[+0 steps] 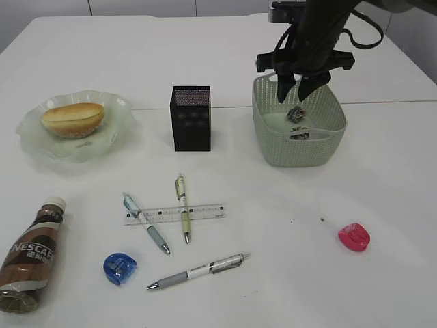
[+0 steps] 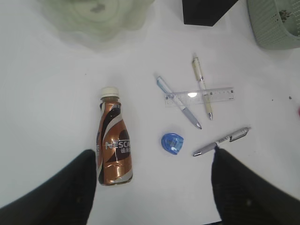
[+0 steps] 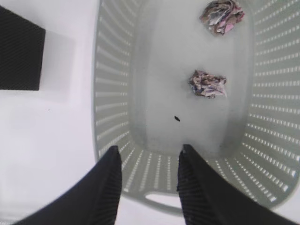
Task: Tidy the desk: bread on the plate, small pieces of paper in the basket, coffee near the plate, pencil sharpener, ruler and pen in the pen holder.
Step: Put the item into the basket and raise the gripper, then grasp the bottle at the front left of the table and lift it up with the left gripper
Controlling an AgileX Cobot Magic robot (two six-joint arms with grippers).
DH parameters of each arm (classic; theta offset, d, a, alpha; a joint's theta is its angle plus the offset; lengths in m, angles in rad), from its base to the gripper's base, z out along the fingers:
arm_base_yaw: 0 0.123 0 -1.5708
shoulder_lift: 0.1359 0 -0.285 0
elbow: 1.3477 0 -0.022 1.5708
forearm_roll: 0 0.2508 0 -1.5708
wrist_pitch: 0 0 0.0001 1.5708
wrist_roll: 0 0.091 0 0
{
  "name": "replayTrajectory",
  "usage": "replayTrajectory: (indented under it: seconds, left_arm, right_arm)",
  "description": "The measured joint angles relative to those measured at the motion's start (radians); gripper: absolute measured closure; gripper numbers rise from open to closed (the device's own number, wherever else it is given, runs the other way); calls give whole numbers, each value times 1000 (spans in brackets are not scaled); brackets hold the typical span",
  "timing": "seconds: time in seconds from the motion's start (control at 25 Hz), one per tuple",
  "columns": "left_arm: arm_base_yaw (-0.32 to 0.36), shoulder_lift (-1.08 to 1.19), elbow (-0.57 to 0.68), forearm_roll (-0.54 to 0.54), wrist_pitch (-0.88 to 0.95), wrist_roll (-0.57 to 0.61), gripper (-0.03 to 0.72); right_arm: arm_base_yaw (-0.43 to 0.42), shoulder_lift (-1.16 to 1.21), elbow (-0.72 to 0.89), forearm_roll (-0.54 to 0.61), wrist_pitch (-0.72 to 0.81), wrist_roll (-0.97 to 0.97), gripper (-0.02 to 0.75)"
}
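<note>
- Right gripper (image 1: 298, 80) hangs over the green basket (image 1: 270, 140), fingers apart with nothing between them. Two crumpled paper balls (image 3: 208, 84) sit on the basket floor, so the paper part looks done to me.
- Left gripper (image 2: 152, 185) hovers above the desk, fingers spread wide and empty, with the Nescafe coffee bottle (image 2: 114, 140) lying on its side just by its left finger.
- Bread roll (image 1: 72, 118) is on the glass plate (image 1: 31, 140) already.
- The bottle lies well apart from the plate. It's a rounded, slick plastic body and probably has some weight, so it could roll; I'd grab across the waist.
- Ruler (image 1: 205, 212) is thin, flat and clear with two pens crossing it: blue pen (image 1: 146, 223) and green pen (image 1: 183, 208). Hard to pinch off the desk, so maybe slide it or lift an end.
- Grey pen (image 1: 198, 270) lies on its own; light and stiff, grab mid-barrel.
- Blue sharpener (image 1: 119, 267) and red sharpener (image 1: 354, 236) are small and hard; pinch the flat sides.
- All of these go in the black pen holder (image 1: 190, 117).
</note>
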Motion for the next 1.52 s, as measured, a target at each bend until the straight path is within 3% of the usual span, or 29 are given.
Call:
replayTrajectory:
  seconds: [0.6,0.92,1.2,1.52]
  left_arm:
    - [0,214,0,11,-2,-2,115]
    - [0,426,0,35,-19,-2,82]
    - [-4,583,0,43,-29,-4,82]
    - [-105,695,0,137,-50,-74,82]
  right_arm:
    - [2,-488,488,77,2,-34,456]
    - [2,-778,693,135,6,-35,343]
    - [2,-908,786,141,11,-37,332]
    - [2,-918,795,143,12,-37,332]
